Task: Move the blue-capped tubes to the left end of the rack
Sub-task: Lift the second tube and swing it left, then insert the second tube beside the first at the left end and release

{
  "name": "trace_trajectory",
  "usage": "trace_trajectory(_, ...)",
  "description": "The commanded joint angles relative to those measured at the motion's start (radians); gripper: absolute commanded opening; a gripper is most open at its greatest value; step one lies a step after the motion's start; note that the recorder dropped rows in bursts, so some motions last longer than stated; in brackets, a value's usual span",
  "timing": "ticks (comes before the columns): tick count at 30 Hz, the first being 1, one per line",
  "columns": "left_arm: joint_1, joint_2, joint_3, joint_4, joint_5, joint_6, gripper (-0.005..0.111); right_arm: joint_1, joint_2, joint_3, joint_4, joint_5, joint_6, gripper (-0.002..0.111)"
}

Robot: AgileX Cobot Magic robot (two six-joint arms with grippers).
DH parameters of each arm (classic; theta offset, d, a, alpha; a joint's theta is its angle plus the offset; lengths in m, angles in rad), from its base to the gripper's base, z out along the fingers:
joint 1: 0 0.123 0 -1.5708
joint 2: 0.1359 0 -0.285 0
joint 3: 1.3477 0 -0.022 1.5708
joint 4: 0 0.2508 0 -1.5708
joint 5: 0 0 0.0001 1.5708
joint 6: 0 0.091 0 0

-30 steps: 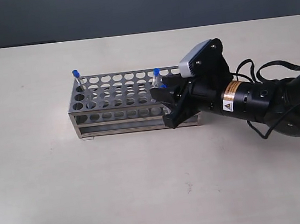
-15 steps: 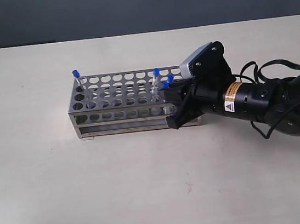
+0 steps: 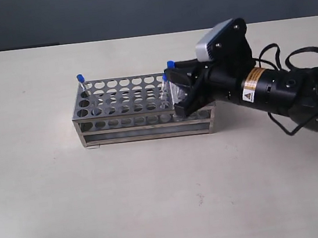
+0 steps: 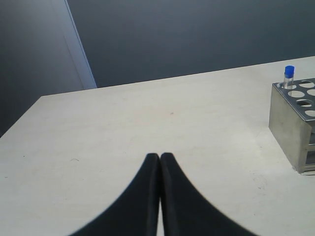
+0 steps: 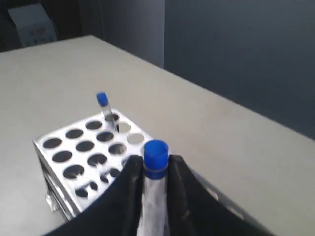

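The silver rack [image 3: 122, 109] stands mid-table. One blue-capped tube [image 3: 81, 79] stands in its far-left corner hole and also shows in the left wrist view [image 4: 289, 73]. My right gripper [image 3: 176, 80] hovers over the rack's right end, shut on another blue-capped tube [image 3: 170, 64], which is partly lifted out of its hole. In the right wrist view the held tube's cap [image 5: 156, 156] sticks out just past the fingertips [image 5: 132, 167]. A third tube [image 3: 164, 80] stands in the rack beside the gripper. Any further tube is hidden behind the arm. My left gripper [image 4: 160, 156] is shut and empty, off the rack's left end.
The right arm's black body and cables [image 3: 284, 88] stretch across the table to the right of the rack. Bare beige tabletop [image 3: 158, 201] lies in front of and to the left of the rack [image 4: 288, 123]. A dark wall stands behind the table.
The right gripper has closed on a tube at the rack's right end and risen with it, drawing it up out of its hole. The far-left tube has not moved.
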Motion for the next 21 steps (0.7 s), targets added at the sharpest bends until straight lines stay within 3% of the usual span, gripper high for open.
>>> trace_trajectory(1, -0.007, 0.004, -0.002, -0.002, -0.013, -0.003, 0.0, -0.002, -0.078, -0.084, -0.07, 0.013, 0.021, 0.006)
trace_trajectory(4, -0.007, 0.004, -0.002, -0.002, -0.013, -0.003, 0.0, 0.011, -0.069, -0.168, -0.136, 0.052, 0.113, 0.006)
trace_trajectory(12, -0.007, 0.004, -0.002, -0.002, -0.013, -0.003, 0.0, 0.219, 0.181, -0.459, -0.134, 0.131, 0.118, 0.006)
trace_trajectory(21, -0.007, 0.004, -0.002, -0.002, -0.013, -0.003, 0.0, 0.236, 0.354, -0.661, -0.097, 0.212, 0.12, 0.006)
